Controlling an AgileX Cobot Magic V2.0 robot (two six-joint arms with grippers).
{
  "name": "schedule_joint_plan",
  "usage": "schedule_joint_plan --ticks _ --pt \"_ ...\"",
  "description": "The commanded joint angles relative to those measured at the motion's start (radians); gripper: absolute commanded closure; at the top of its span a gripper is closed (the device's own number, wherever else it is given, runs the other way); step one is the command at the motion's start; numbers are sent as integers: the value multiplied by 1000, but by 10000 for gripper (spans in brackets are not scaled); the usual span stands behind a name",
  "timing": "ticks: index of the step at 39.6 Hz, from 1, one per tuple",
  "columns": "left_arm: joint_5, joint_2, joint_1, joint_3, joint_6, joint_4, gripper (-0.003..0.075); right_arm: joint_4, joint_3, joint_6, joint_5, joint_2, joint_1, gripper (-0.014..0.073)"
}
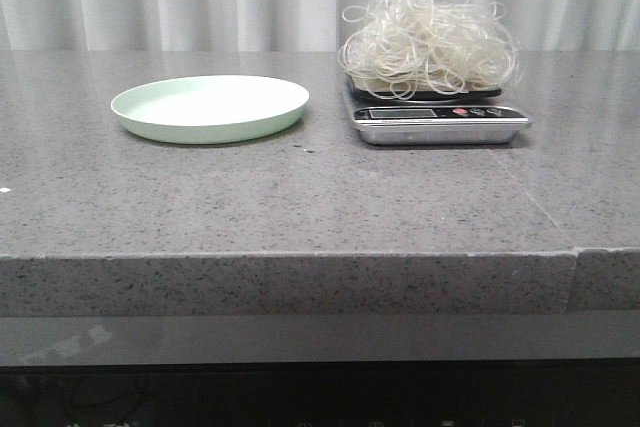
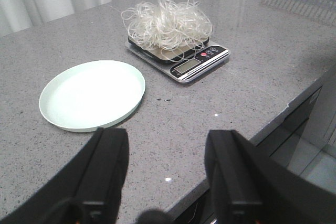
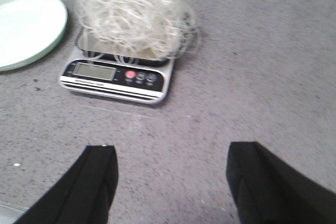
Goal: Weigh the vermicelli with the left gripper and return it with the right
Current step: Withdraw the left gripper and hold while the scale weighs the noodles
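Whitish tangled vermicelli sits on the steel digital scale near the counter's far edge.
Both black grippers — left gripper, right gripper — gape empty; right should grasp the tangle's centre, lift straight, return to the pale green round plate.

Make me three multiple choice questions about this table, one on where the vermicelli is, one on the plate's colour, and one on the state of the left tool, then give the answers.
1. Where does the vermicelli lie?
A. on the plate
B. on the kitchen scale
C. on the bare table

2. What colour is the plate?
A. pale green
B. red
C. black

3. What is the state of the left tool?
A. shut on the vermicelli
B. shut and empty
C. open and empty

Answers:
1. B, the noodle tangle sits on the scale's platform, to the right of the plate in the front view.
2. A, the round plate is pale green and holds nothing.
3. C, the left wrist view shows its two fingers spread apart over the table with nothing between them.
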Motion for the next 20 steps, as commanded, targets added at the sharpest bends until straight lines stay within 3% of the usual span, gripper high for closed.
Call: schedule_joint_plan --ticks 1,20 --pt "-65 6 -7 -25 -9 -8 293 5 -93 -14 -54 81 43 34" --pt "-65 6 -7 -25 -9 -8 293 5 -474 -29 -49 536 159 34"
